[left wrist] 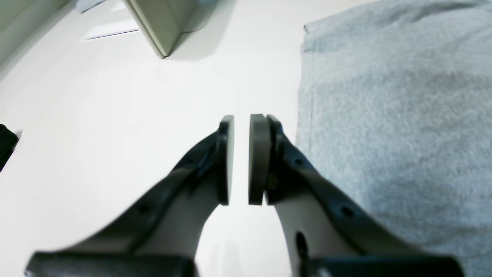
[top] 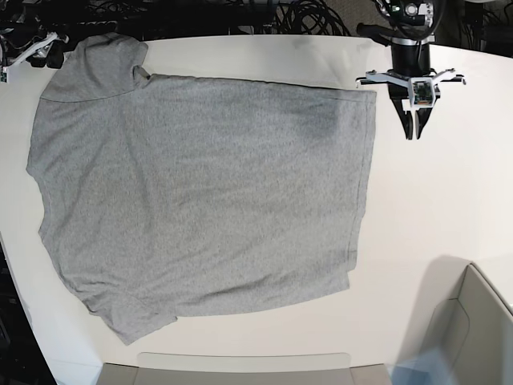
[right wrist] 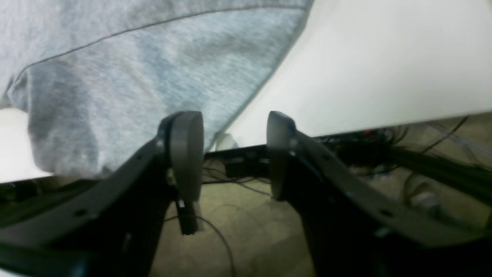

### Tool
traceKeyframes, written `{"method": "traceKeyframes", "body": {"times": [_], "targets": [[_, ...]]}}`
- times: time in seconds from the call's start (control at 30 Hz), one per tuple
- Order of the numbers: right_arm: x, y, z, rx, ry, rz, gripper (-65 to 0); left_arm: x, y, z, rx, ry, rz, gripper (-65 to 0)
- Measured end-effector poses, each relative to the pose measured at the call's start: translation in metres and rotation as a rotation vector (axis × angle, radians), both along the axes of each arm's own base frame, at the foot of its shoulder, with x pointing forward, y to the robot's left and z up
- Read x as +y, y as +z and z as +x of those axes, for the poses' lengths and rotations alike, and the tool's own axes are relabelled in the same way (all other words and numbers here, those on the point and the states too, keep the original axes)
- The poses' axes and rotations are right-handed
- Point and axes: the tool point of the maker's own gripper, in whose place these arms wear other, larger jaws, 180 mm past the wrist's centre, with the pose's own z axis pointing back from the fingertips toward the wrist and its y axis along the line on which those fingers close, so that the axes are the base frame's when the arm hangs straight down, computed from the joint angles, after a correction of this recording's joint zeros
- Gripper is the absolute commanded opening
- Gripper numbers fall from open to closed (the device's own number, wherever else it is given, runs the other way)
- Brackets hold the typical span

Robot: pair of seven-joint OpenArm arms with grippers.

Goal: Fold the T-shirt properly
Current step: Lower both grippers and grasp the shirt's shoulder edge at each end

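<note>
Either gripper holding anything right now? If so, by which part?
Nothing is held. The left gripper is slightly open over bare white table, beside the heather-grey cotton T-shirt. The right gripper is open, nothing between its pads.

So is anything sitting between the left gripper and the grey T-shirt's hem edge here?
Nothing visible. The left gripper hangs over bare white table, jaws slightly apart and empty, just beside the hem edge of the heather-grey cotton T-shirt. Only bare tabletop lies between them.
</note>
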Motion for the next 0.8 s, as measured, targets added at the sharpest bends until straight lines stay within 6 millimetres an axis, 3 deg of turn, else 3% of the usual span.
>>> {"method": "traceKeyframes", "body": {"times": [0.23,0.37,0.67,0.8], "targets": [[0.013,-0.028,0.005,0.045,0.011,0.059,-42.3,0.0,0.0,0.0,0.001,0.0,0.0,-56.6],[0.008,-0.033,0.019,-0.031,-0.032,0.095,-42.3,0.0,-0.001,0.0,0.002,-0.003,-0.001,-56.5],[0.007,-0.037,0.024,-0.057,-0.053,0.125,-42.3,0.0,-0.001,-0.001,0.007,-0.002,-0.002,-56.4],[0.014,-0.039,0.027,-0.055,-0.033,0.133,-42.3,0.005,-0.027,-0.011,0.158,0.039,-0.026,-53.3]]}}
